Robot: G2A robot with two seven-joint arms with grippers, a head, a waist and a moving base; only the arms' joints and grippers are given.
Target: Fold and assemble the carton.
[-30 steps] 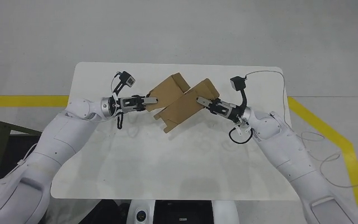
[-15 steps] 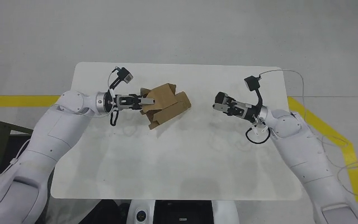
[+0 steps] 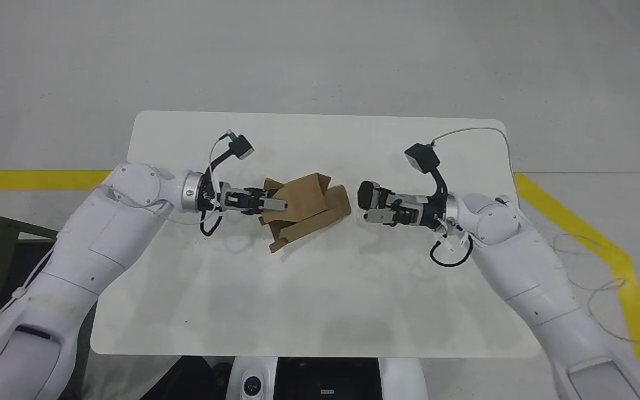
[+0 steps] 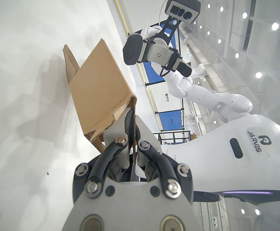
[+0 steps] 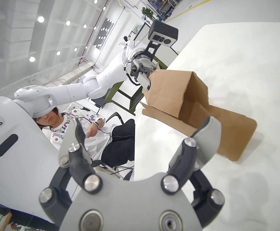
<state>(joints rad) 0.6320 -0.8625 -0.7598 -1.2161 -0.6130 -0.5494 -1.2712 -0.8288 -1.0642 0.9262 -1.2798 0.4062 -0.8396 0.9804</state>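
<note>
The carton [image 3: 303,205] sits half-raised mid-desk [image 3: 300,300], and its open end shows bare cardboard walls inside. The left claw [image 3: 268,203] is clamped on a flap at the carton's nine o'clock edge. The right claw [image 3: 365,195] hangs spread wide just off its three o'clock side, not touching.

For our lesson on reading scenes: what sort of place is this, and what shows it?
Probably a big indoor robot lab or workshop hall. Signs: rows of ceiling lamps high overhead, a yellow floor line like a marked work zone, and a lone white table bearing just a carton.
</note>
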